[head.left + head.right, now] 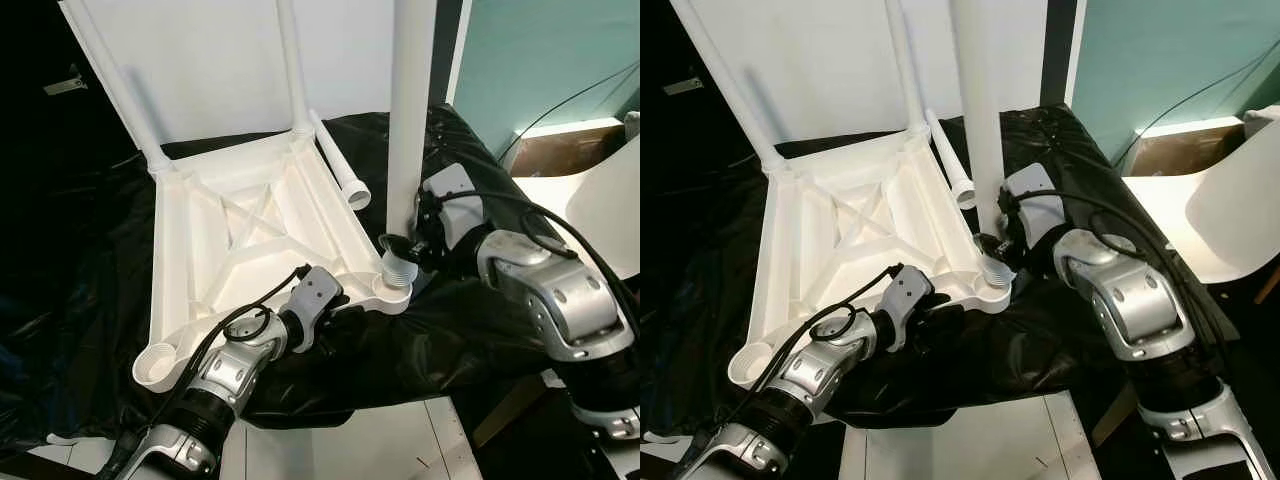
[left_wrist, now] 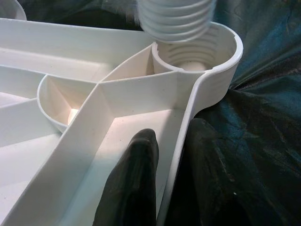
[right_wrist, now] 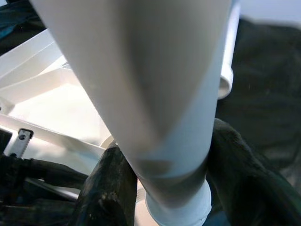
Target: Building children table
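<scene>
A white plastic table top (image 1: 240, 240) lies upside down on a black sheet, ribs facing up. Two white legs (image 1: 110, 75) (image 1: 290, 60) stand in its far corners. My right gripper (image 1: 405, 245) is shut on a third white leg (image 1: 410, 120) and holds it upright. That leg's threaded end (image 2: 176, 19) hovers just above the near right corner socket (image 2: 197, 52). My left gripper (image 2: 171, 179) is shut on the table top's rim close to that socket, with one finger (image 2: 134, 183) inside the rim and the other outside.
A loose white leg (image 1: 340, 165) lies on the black sheet (image 1: 420, 330) beside the table top's right edge. The near left corner socket (image 1: 158, 365) is open. A white chair (image 1: 590, 210) and a brown box (image 1: 570, 150) stand to the right.
</scene>
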Motion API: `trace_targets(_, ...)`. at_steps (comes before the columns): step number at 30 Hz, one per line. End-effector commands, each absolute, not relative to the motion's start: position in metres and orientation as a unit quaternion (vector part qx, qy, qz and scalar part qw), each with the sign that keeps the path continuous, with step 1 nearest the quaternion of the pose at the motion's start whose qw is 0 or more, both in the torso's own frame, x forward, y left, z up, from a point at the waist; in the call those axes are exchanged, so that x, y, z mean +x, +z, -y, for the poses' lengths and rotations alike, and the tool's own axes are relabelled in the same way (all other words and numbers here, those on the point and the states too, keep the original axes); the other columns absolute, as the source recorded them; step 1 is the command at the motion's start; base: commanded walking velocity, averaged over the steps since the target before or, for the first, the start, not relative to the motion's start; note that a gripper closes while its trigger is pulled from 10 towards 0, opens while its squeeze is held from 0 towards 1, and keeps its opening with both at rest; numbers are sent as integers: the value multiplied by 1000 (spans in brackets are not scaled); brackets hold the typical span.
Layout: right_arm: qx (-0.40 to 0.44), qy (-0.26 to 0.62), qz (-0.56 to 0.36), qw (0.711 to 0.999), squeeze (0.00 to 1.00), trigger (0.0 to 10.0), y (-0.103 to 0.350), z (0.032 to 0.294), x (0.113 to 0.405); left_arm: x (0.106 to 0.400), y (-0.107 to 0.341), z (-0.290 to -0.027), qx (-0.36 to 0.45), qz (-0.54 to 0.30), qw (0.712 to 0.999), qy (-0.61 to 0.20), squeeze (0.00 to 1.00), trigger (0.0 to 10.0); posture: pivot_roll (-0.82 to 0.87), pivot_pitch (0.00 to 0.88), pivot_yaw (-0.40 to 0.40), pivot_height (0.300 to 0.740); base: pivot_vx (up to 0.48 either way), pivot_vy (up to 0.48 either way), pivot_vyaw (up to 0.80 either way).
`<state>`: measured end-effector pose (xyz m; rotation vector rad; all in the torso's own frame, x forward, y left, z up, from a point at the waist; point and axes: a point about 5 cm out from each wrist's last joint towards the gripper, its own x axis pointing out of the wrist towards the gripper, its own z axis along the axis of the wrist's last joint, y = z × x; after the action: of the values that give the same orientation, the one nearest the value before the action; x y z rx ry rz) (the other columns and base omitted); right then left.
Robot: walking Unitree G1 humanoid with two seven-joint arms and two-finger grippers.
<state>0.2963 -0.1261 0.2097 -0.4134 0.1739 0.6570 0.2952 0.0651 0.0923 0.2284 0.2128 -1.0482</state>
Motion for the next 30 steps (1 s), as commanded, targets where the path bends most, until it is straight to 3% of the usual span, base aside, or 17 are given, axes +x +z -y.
trace_targets(1, -205, 329, -119, 914, 0, 10000, 193, 125, 295, 286, 77, -68, 109, -136, 832, -526, 0, 10000, -157, 0, 83, 740, 0, 0, 0)
trace_targets(8, -206, 347, -115, 908, 0, 10000, 186, 116, 295, 285, 77, -69, 104, -136, 832, -528, 0, 9882, -145, 0, 82, 740, 0, 0, 0)
trace_targets(9, -204, 346, -114, 909, 0, 10000, 186, 115, 295, 284, 77, -70, 101, -137, 831, -530, 0, 6745, -143, 0, 82, 740, 0, 0, 0)
trace_targets(10, -203, 346, -113, 909, 0, 10000, 186, 116, 295, 283, 77, -70, 100, -137, 830, -531, 0, 2824, -144, 0, 83, 740, 0, 0, 0)
trace_targets(11, -203, 346, -113, 909, 0, 10000, 186, 116, 295, 283, 77, -70, 100, -137, 830, -531, 0, 2824, -144, 0, 83, 740, 0, 0, 0)
trace_targets(13, -198, 346, -114, 910, 0, 10000, 185, 115, 293, 282, 77, -70, 98, -138, 828, -535, 0, 510, -148, 0, 84, 740, 0, 0, 0)
trace_targets(16, -196, 348, -113, 910, 0, 10000, 184, 115, 291, 282, 77, -70, 97, -138, 827, -537, 0, 314, -151, 0, 85, 740, 0, 0, 0)
trace_targets(17, -195, 350, -112, 910, 0, 10000, 183, 114, 290, 282, 77, -70, 100, -137, 826, -538, 0, 3647, -155, 0, 86, 740, 0, 0, 0)
trace_targets(18, -193, 352, -112, 909, 0, 10000, 182, 114, 288, 282, 77, -69, 103, -137, 826, -536, 0, 8235, -156, 0, 87, 740, 0, 0, 0)
trace_targets(19, -191, 355, -114, 908, 0, 10000, 180, 113, 286, 283, 77, -68, 104, -137, 827, -535, 0, 10000, -159, 0, 87, 740, 0, 0, 0)
trace_targets(30, -191, 375, -124, 899, 0, 10000, 176, 114, 278, 284, 77, -66, 106, -138, 827, -535, 0, 10000, -162, 0, 86, 740, 0, 0, 0)
